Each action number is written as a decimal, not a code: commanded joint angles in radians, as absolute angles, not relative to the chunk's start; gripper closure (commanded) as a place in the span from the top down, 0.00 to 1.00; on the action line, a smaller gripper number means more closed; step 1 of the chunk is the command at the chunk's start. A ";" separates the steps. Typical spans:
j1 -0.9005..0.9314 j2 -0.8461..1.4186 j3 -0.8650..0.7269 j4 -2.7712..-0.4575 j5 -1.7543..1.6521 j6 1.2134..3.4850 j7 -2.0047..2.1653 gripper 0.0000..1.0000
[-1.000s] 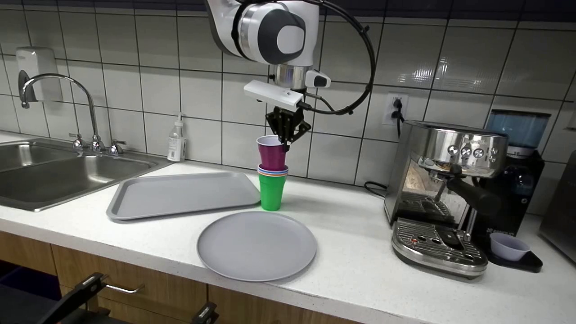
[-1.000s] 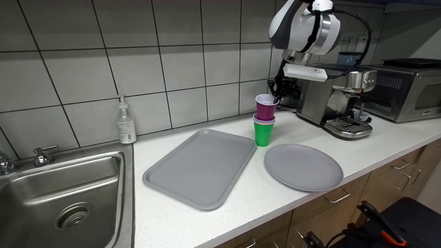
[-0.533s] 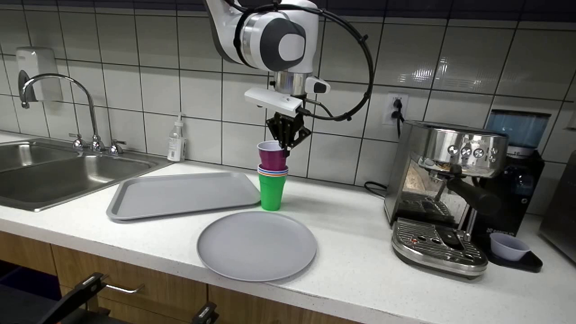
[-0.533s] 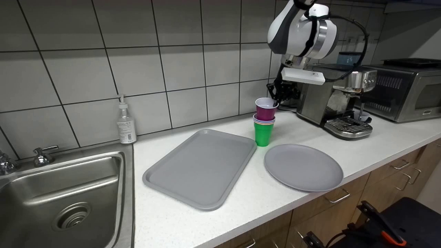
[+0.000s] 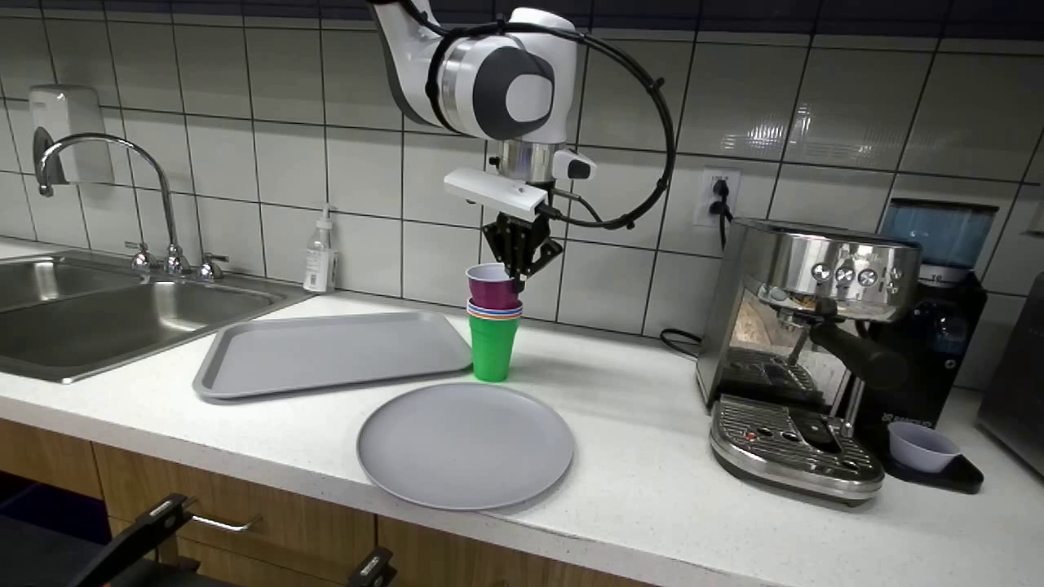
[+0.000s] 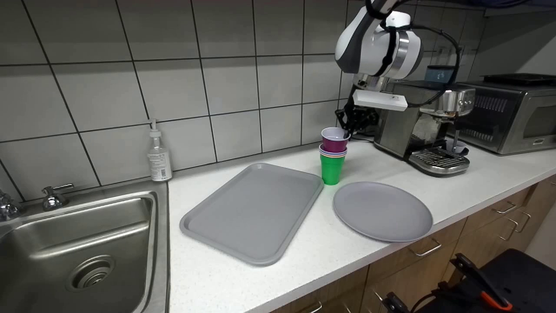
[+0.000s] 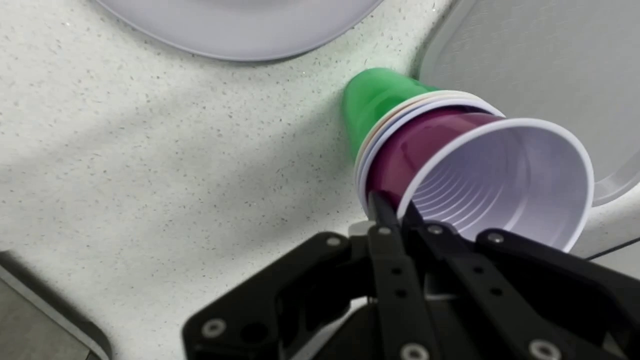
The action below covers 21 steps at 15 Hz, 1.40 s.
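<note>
My gripper is shut on the rim of a maroon cup with a pale lilac inside. One finger lies inside the cup wall and the opposite one outside, as the wrist view shows. In both exterior views the maroon cup stands upright with its lower part sunk into a stack, whose outermost cup is green. Between them show thin blue, white and orange rims of nested cups. The gripper comes down from above, on the side of the cup toward the coffee machine. The maroon cup's base is hidden inside the stack.
A grey rectangular tray lies close beside the green cup. In front is a round grey plate near the counter edge. A coffee machine, a microwave, a soap bottle and a sink stand around. Tiled wall behind.
The arm has moved straight down, and the maroon cup has gone down with it, deeper into the green stack. The grip on its rim stays the same. Tray and plate have not moved.
</note>
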<state>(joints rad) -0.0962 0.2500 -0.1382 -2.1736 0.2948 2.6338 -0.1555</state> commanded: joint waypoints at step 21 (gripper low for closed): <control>-0.174 0.283 -0.062 -2.105 0.348 2.560 -0.156 0.83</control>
